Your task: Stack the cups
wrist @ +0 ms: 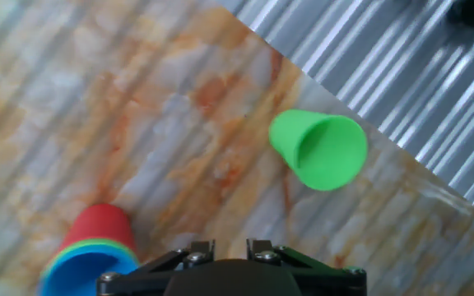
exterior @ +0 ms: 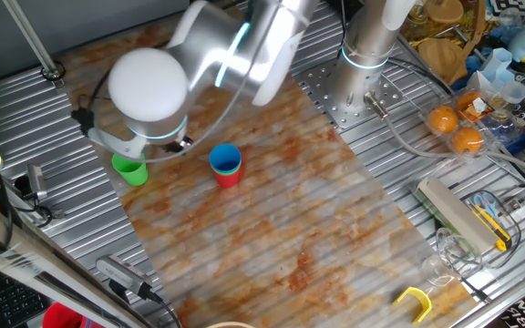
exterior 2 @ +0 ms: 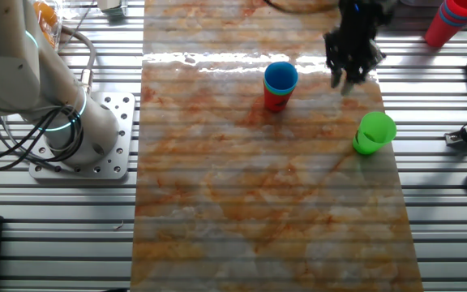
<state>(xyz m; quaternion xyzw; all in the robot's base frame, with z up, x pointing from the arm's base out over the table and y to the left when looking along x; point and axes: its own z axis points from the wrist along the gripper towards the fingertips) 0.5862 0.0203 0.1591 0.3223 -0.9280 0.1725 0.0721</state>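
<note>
A stack of cups (exterior: 226,165) stands on the marbled mat, red at the bottom, a green rim in the middle, blue on top; it also shows in the other fixed view (exterior 2: 280,84) and at the lower left of the hand view (wrist: 93,248). A lone bright green cup (exterior: 130,169) stands near the mat's edge (exterior 2: 374,133), and the hand view (wrist: 319,150) looks into its mouth. My gripper (exterior 2: 351,75) hangs above the mat between the stack and the green cup. It touches neither. Its fingers (wrist: 197,249) are apart and empty. In the one fixed view the arm hides it.
The robot base (exterior 2: 79,130) is bolted beside the mat. Ribbed metal table (wrist: 401,57) surrounds the mat. Red cups (exterior 2: 452,20) stand off the mat at one corner. Oranges (exterior: 454,128), clear containers (exterior: 445,257), a cutter (exterior: 488,221) and a yellow piece (exterior: 415,301) lie at one side.
</note>
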